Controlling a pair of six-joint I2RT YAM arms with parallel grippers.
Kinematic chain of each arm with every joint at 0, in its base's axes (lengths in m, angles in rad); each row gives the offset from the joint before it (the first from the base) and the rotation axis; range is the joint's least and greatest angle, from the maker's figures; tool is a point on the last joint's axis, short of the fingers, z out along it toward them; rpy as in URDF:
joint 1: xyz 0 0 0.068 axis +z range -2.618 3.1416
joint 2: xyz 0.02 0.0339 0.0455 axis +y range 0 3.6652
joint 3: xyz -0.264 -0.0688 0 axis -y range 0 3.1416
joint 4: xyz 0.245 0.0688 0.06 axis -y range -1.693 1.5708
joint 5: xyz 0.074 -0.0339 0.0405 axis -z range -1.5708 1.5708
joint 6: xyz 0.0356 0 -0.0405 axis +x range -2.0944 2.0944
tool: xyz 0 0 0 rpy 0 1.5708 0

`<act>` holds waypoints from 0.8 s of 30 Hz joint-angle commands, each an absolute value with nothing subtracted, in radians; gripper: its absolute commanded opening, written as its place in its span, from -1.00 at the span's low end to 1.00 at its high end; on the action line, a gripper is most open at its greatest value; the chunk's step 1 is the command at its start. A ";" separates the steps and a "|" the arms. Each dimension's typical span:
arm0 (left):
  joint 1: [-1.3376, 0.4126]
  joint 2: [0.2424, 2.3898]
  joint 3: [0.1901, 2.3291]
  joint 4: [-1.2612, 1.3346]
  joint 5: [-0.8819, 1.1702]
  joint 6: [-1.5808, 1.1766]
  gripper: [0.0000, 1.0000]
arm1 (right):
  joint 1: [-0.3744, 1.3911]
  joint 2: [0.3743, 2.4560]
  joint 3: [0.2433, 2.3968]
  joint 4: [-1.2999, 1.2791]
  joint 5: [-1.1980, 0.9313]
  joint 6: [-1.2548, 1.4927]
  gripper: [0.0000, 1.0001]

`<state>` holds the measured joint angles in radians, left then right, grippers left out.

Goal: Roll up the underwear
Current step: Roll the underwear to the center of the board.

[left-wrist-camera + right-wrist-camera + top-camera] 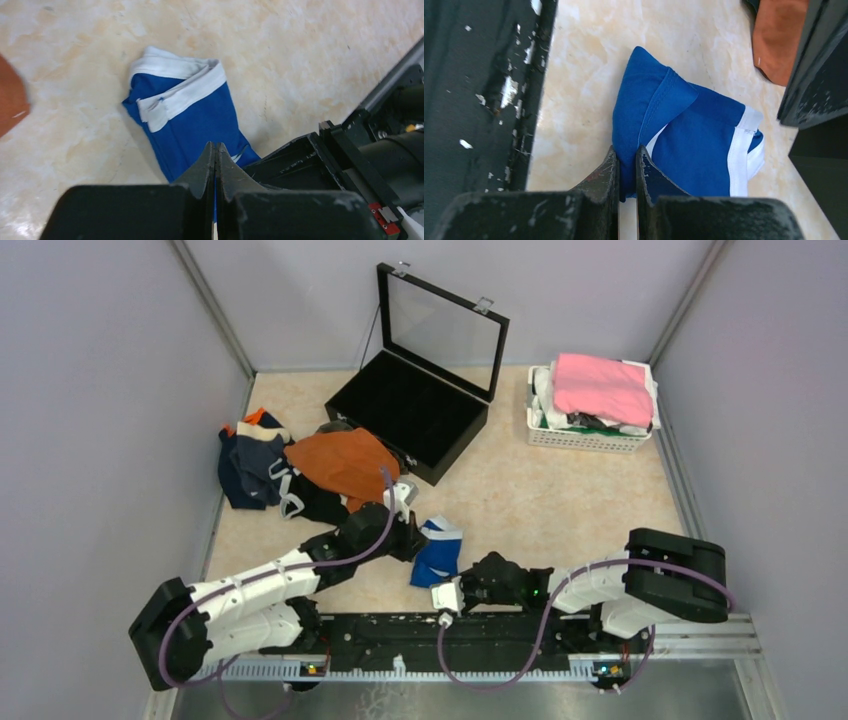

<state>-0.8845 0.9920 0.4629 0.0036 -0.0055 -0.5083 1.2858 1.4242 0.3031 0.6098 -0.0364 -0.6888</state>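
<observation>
Limp, light and probably prone to unfolding, the blue underwear (438,552) lay folded on the surface (560,500) between the arms, best pinched at a doubled edge, where the right end effector (626,159) gripped it; the left end effector (215,149) was closed tight.

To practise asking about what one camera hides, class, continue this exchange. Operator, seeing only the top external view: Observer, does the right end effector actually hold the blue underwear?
Observer: Yes. In the right wrist view, the right end effector pinches a fold of the blue underwear.
Operator: Is the left end effector open?
Observer: No. The left wrist view shows the left end effector shut, fingertips together at the garment's near edge. Whether it has caught any cloth is unclear.
Operator: How does the waistband lie?
Observer: In the left wrist view, the white waistband is folded over at the garment's far end, with a small white flap below it.
</observation>
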 commanded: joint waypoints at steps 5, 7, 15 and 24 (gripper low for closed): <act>-0.885 1.081 0.423 0.124 0.215 -0.456 -1.00 | 1.281 1.390 0.328 0.623 -0.154 -0.507 -1.00; -0.885 1.082 0.405 0.128 0.218 -0.456 -1.00 | 1.267 1.391 0.339 0.609 -0.170 -0.476 -1.00; -0.885 1.079 0.333 0.128 0.199 -0.495 -1.00 | 1.214 1.371 0.362 0.554 -0.222 -0.424 -1.00; -0.885 1.085 0.287 0.110 0.156 -0.528 -1.00 | 1.169 1.367 0.366 0.531 -0.270 -0.358 -1.00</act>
<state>-0.8848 1.0828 0.3172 0.0853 0.1814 -0.5076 1.1946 1.3888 0.3367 0.5385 -0.2214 -0.4175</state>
